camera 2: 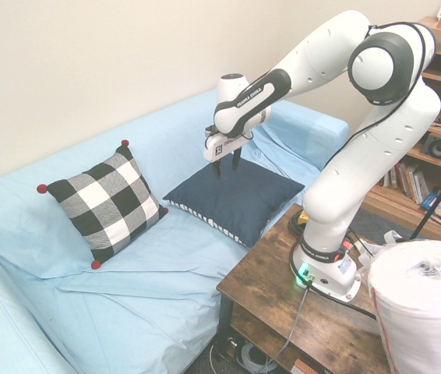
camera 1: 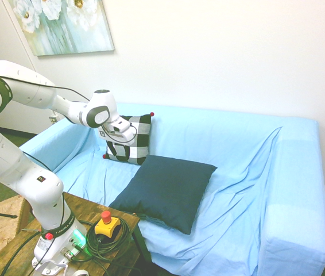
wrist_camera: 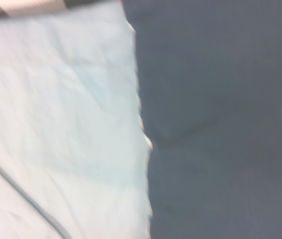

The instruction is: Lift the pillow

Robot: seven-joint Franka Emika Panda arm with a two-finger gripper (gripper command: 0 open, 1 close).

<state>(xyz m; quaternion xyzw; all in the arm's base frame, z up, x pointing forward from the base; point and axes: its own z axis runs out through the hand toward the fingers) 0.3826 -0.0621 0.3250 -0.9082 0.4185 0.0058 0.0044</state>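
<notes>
Large teal pillow (camera 2: 240, 201), plain face up, lying flat on the seat of the blue sofa (camera 2: 158, 288); as seen in the second exterior view, 1 checked pillow (camera 2: 107, 206) leans at left and 1 wooden table (camera 2: 287, 312) stands at near right. The gripper (camera 2: 227, 165) is open, its 2 fingers apart, poised by the pillow's left edge. Progress: approach apparently under way; grasp and lift remain.
</notes>
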